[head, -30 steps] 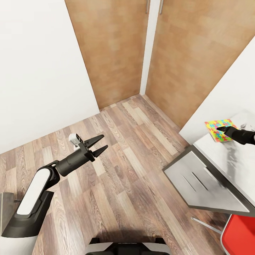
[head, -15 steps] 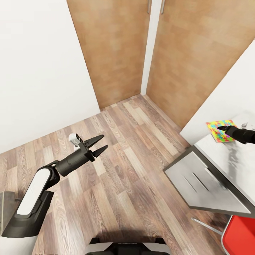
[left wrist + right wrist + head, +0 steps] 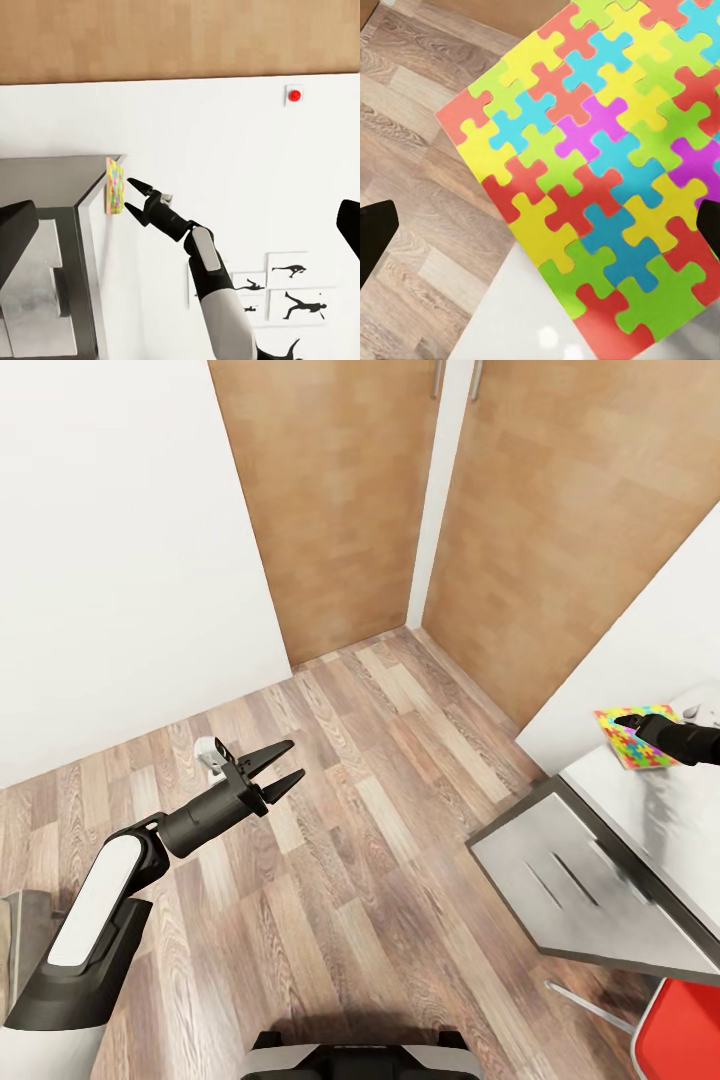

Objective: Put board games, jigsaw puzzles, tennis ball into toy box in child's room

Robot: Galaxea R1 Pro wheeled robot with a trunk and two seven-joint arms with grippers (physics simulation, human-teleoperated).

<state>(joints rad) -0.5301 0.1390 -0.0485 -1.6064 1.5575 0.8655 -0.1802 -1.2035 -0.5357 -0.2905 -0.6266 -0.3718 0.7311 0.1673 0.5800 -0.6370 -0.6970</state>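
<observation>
One jigsaw puzzle (image 3: 632,743), a thin square of bright interlocking pieces, lies at the far corner of the table's light grey top (image 3: 655,810). My right gripper (image 3: 630,722) hovers just above it, open. In the right wrist view the jigsaw puzzle (image 3: 600,172) lies close below, and one corner juts past the table edge over the floor. The right gripper (image 3: 542,229) has its dark fingertips (image 3: 373,232) spread to either side. The left wrist view shows the right gripper (image 3: 135,196) open beside the puzzle (image 3: 114,185). My left gripper (image 3: 272,768) is open over the wood floor, holding nothing.
The dark grey part of the table (image 3: 560,880) juts toward me at right, with a red chair (image 3: 690,1040) in front of it. Two wooden doors (image 3: 340,510) stand ahead between white walls. Black baseball-player prints (image 3: 300,292) hang on a wall. Wood-plank floor (image 3: 380,860) spreads between the arms.
The whole head view has shifted a little, so the camera moved. My right gripper stays over the puzzle and my left arm keeps its pose.
</observation>
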